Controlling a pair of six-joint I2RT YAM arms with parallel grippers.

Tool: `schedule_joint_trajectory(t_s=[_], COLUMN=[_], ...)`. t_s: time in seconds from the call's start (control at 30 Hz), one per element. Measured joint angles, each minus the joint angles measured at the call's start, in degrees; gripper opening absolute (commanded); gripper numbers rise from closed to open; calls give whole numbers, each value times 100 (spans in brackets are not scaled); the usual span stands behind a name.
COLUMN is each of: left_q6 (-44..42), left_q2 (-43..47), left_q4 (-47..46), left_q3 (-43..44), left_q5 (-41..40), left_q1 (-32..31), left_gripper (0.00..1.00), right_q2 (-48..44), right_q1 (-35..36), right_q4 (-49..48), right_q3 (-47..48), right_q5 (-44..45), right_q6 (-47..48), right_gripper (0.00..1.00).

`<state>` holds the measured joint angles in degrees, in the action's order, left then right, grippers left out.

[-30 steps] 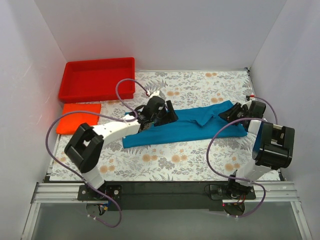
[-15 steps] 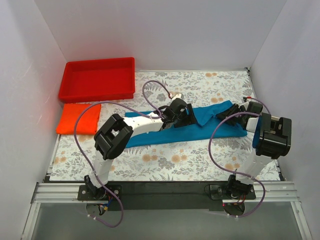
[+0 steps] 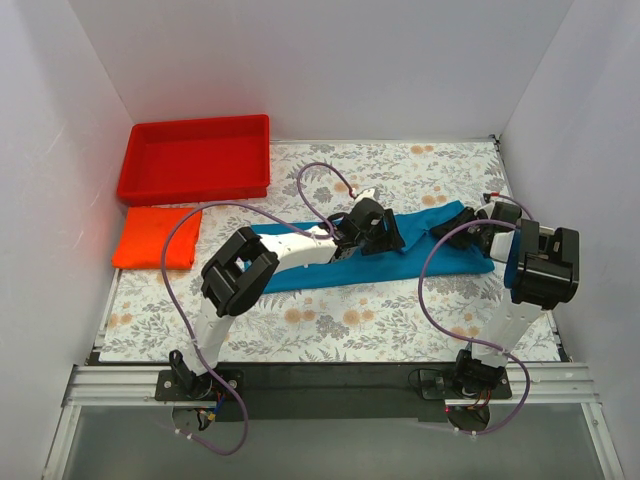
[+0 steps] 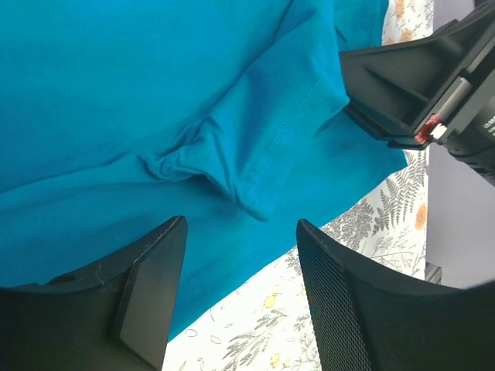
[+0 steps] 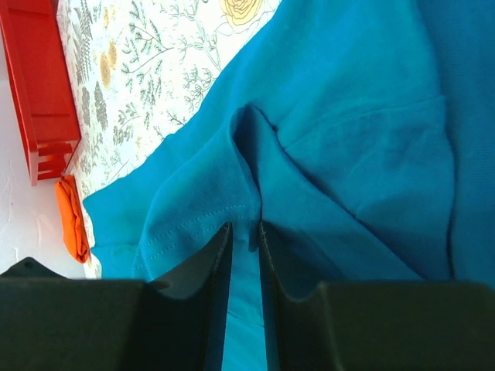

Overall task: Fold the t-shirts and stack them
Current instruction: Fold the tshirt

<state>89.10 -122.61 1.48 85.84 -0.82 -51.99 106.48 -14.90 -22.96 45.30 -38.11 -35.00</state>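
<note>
The teal t-shirt [image 3: 330, 262] lies as a long folded strip across the middle of the table. My left gripper [image 3: 386, 236] hovers over its right half, open. In the left wrist view the fingers [image 4: 151, 286] straddle the shirt's near edge below a puckered sleeve fold [image 4: 255, 166], with nothing between them. My right gripper [image 3: 463, 228] is at the shirt's right end. In the right wrist view that gripper [image 5: 245, 226] is shut on a ridge of teal cloth [image 5: 340, 116]. The orange-red t-shirt [image 3: 157, 237] lies folded at the left edge.
A red plastic tray [image 3: 195, 158] stands at the back left, just behind the orange shirt. The two grippers are close together over the shirt's right half; the right gripper's body [image 4: 418, 85] shows in the left wrist view. White walls enclose the table.
My left arm has swung right along the teal shirt, from its middle toward its right half, and its jaws have narrowed somewhat. The right gripper has stayed at the shirt's right end.
</note>
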Motion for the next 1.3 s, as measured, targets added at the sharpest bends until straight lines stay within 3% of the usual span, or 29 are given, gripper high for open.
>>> schedule_joint_trajectory(t_s=[0.33, 0.47, 0.9, 1.07, 1.3], left_q6=[94, 136, 348, 442, 520], left_q2=[-131, -236, -356, -522, -660], left_q4=[-66, -61, -306, -415, -409], left_q3=[142, 164, 286, 372, 343], left_q5=[31, 44, 39, 24, -129], left_q1=[-61, -103, -133, -136, -138], left_gripper=[53, 53, 41, 27, 19], right_q2=[9, 9, 7, -44, -369], right_q1=[57, 57, 57, 55, 52], right_q4=[-2, 2, 2, 57, 758], right_q3=[42, 42, 42, 42, 295], right_q5=[-26, -20, 46, 87, 431], right_q6=[-59, -57, -55, 20, 457], right_gripper=[14, 1, 1, 1, 1])
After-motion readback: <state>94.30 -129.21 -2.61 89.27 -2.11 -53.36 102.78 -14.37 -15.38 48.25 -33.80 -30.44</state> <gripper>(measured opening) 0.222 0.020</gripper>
